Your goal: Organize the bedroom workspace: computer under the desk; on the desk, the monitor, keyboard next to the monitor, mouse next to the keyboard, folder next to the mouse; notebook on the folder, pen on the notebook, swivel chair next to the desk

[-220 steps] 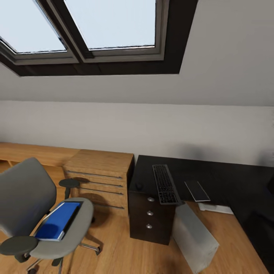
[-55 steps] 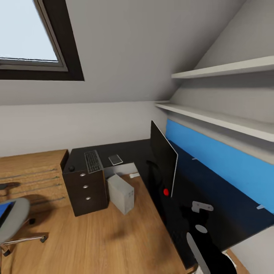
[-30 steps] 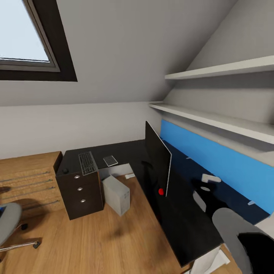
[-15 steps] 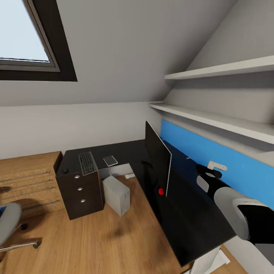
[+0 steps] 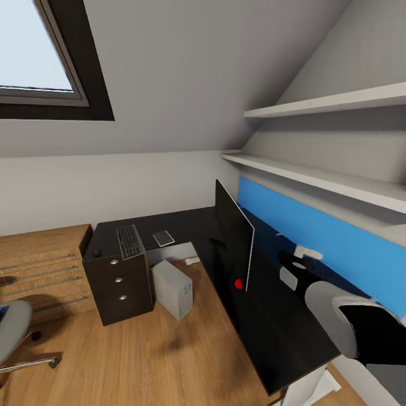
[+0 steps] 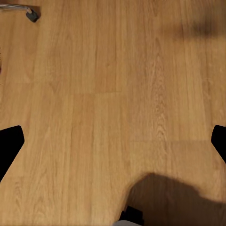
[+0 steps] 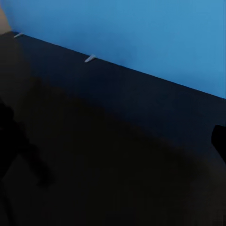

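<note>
The black L-shaped desk (image 5: 265,316) is the landmark: one wing of its surface runs along the blue wall panel (image 5: 332,242), the other along the grey back wall. Two white shelves (image 5: 316,177) hang above the blue panel. The monitor (image 5: 234,234) stands upright on the surface, edge-on to the head camera, partly hiding the surface behind it. A wooden drawer unit (image 5: 39,270) stands against the far end of the desk, beside the desk's own dark drawer block (image 5: 118,287). The swivel chair (image 5: 14,338) sits well apart from the desk on the wood floor (image 5: 141,355), cut by the picture edge. The computer (image 5: 173,288), a pale grey box, stands on the floor in the desk's inner corner, just beside the drawer block. The keyboard (image 5: 129,241) lies on the surface above the drawers, a flat grey pad (image 5: 163,238) near it and the mouse (image 5: 97,253) at the desk's far corner. A small red thing (image 5: 238,283) rests on the surface by the monitor's foot.

The right arm (image 5: 338,316) reaches out over the surface behind the monitor, its right gripper (image 5: 293,265) near the blue panel; its jaws stand apart, holding nothing. The left gripper (image 6: 113,141) hangs over bare floor, jaws apart and empty.
</note>
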